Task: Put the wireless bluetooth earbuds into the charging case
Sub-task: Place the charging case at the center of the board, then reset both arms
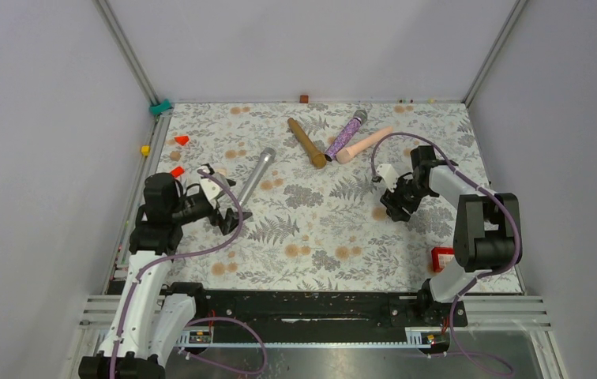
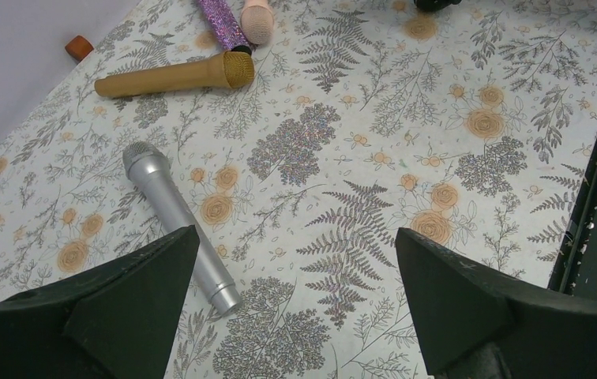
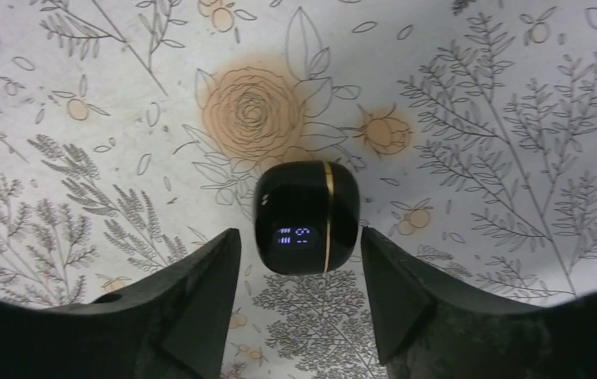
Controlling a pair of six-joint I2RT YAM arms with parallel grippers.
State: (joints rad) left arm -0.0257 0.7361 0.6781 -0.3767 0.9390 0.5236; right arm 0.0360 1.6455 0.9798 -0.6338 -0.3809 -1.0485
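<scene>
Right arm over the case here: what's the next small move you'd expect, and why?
Probably lift the right gripper straight up, clear of the charging case. Its jaws stand open on either side of the case, which lies shut on the table with its display lit. No loose earbuds show in any view, so nothing seems left to grip.
</scene>
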